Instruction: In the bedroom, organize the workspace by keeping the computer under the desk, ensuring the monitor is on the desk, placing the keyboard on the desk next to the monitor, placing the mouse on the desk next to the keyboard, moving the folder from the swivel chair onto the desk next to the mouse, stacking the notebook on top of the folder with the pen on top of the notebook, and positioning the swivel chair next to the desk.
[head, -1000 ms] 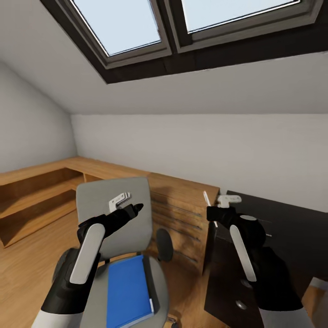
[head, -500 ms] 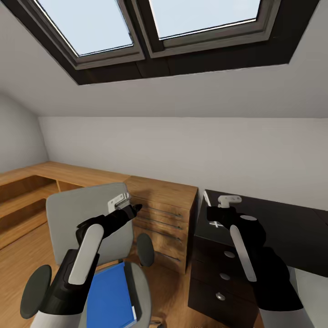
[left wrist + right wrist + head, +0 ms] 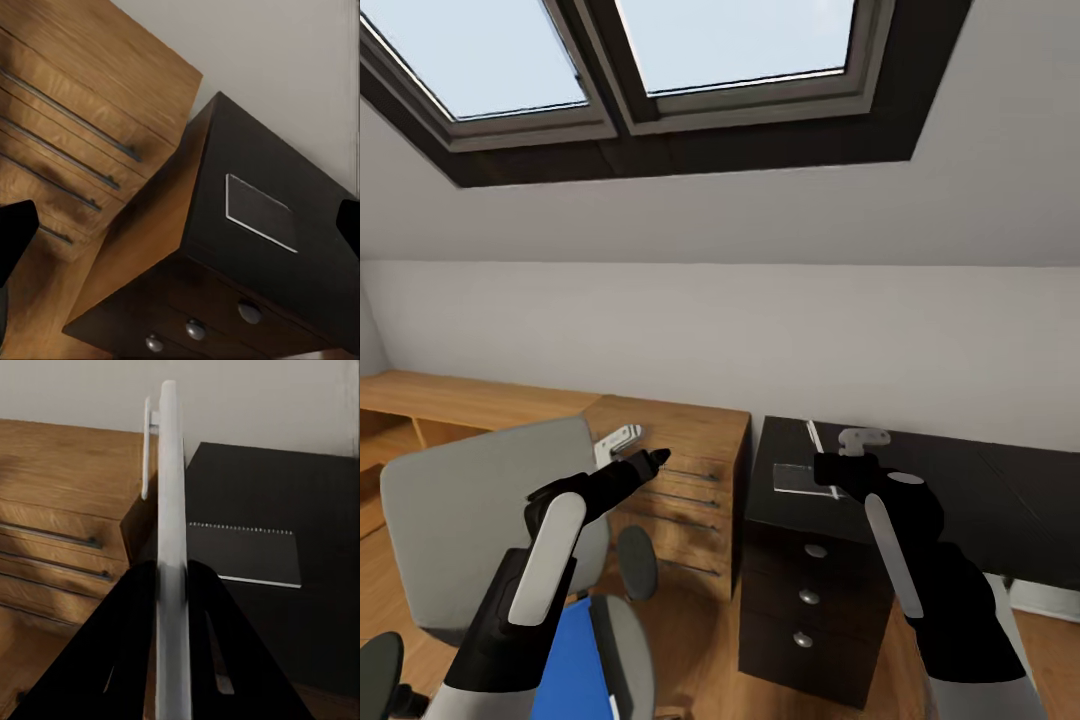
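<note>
From the head camera, the swivel chair fills the lower left of the frame, with the blue folder lying on its seat at the bottom edge. A wooden dresser stands at centre, and just right of it the black desk runs off toward the right edge. A dark notebook lies flat on the desk's near-left corner. The left gripper points toward the dresser; from this angle I cannot tell its spread. The right gripper is clamped on a white pen that sticks up above it.

In the left wrist picture, both fingertips sit at the far side edges, so the jaws stand wide and empty, with the desk and notebook between them.

In the right wrist picture, the two fingers pinch the upright pen at centre, the notebook lying beyond.

The pen is in hand, but the stack wants the folder underneath, so I judge the next job is getting the folder off the chair and onto the desk.
</note>
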Robot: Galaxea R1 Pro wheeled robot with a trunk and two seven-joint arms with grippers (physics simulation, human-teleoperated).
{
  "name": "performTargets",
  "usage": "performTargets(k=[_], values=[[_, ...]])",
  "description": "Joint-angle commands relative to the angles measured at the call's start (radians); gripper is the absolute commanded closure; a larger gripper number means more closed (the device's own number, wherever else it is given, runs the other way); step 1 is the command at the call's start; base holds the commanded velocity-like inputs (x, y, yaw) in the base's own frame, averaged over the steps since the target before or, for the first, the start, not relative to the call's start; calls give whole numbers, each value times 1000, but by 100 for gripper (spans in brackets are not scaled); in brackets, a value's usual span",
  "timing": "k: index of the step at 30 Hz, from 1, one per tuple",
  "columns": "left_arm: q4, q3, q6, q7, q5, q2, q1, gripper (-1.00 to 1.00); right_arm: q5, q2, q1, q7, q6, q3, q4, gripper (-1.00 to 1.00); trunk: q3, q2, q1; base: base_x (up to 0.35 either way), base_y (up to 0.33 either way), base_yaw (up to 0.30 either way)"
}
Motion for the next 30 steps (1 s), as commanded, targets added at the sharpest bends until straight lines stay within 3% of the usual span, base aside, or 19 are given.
performTargets(k=[1,21,30], values=[[-2,0,2,10,11,0,-1,-100,-12,0,-1,-9,3,1,-1,100,2,7,-4,0,0,-297],[-2,4,1,10,10,2,1,-100,-12,-1,0,-9,3,1,-1,100,65,146,-81,0,0,-297],[-2,38,0,12,10,3,13,-100,-12,0,0,-10,3,1,-1,100,65,146,-81,2,-126,-145]])
